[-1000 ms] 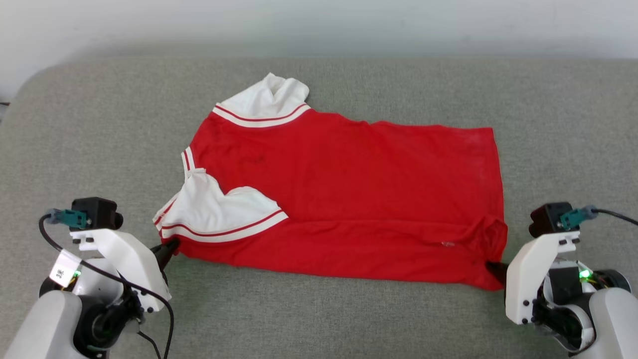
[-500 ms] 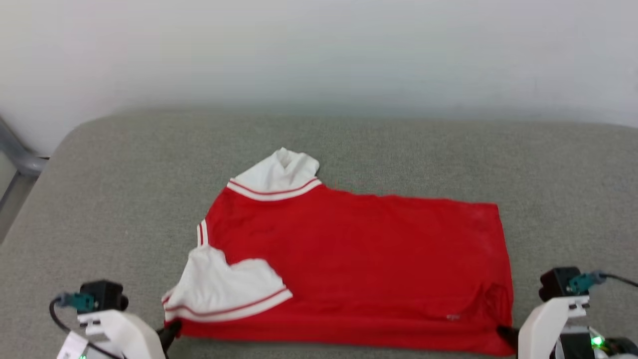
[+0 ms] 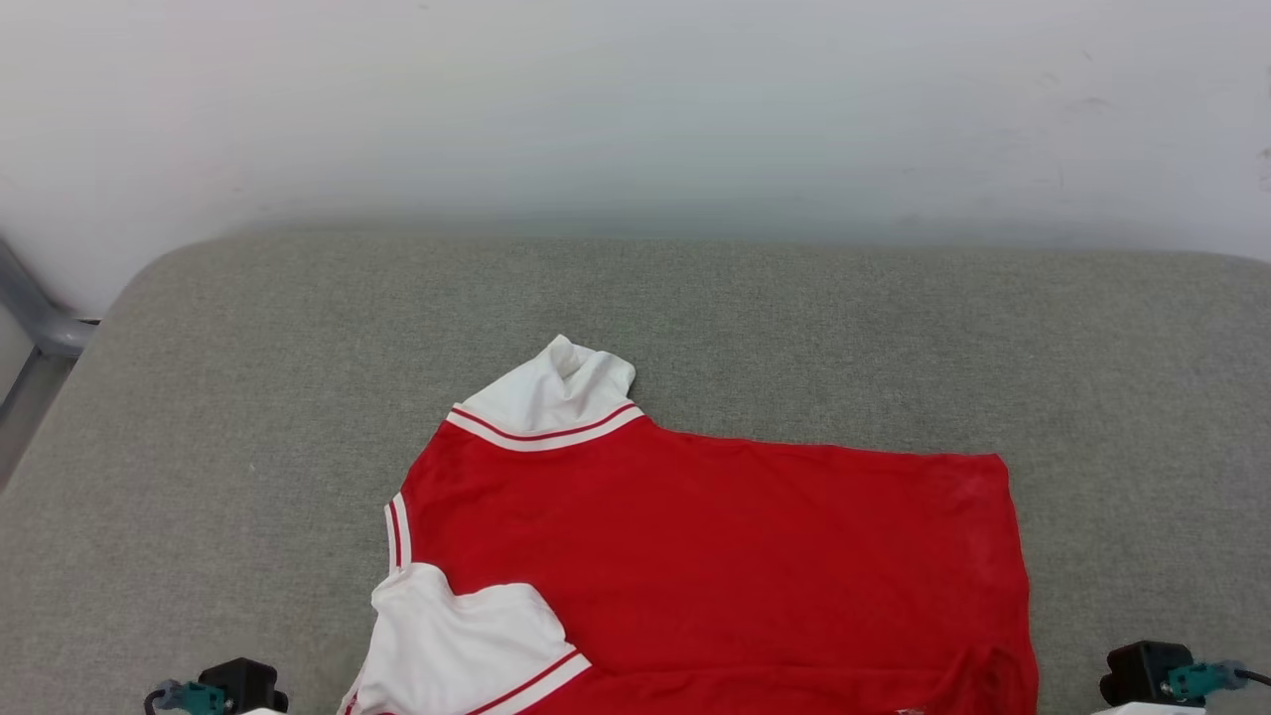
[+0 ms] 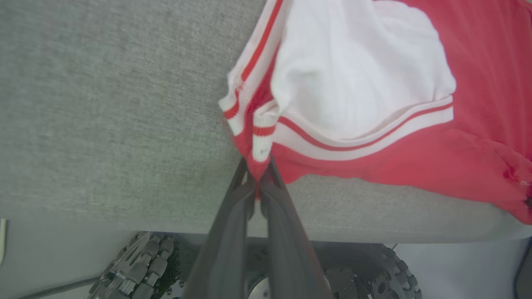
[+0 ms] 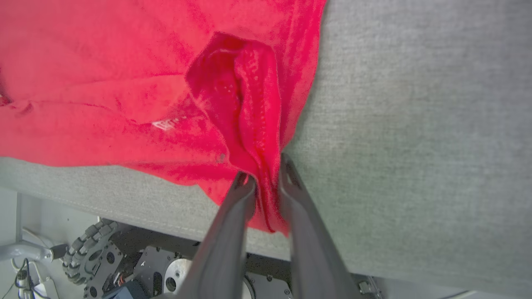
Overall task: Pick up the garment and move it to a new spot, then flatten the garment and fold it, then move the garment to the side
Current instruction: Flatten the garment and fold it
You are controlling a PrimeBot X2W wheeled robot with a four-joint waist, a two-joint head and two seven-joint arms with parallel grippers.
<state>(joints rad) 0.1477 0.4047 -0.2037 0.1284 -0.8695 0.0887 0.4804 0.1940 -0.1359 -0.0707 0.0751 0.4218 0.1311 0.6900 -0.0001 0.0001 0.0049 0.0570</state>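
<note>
The garment [image 3: 695,556], red with white sleeves and striped trim, lies spread on the grey padded table [image 3: 248,417], and its near edge runs out of the head view's bottom. A small white printed mark shows on it. In the left wrist view my left gripper [image 4: 258,182] is shut on the garment's [image 4: 361,95] corner just below the striped sleeve trim, at the table's front edge. In the right wrist view my right gripper [image 5: 266,182] is opening around a bunched fold of the garment's [image 5: 124,62] red hem, which hangs slightly over the front edge.
A pale wall rises behind the table. A grey metal post [image 3: 40,318] stands at the far left. Below the table's front edge sit my base's wheels [image 4: 137,265] [image 5: 83,253]. Bare grey surface surrounds the shirt on the left, right and back.
The head camera has tilted up, so more wall shows and my arms have dropped to the bottom edge. The garment has slid toward the table's near edge, both grippers still at its corners.
</note>
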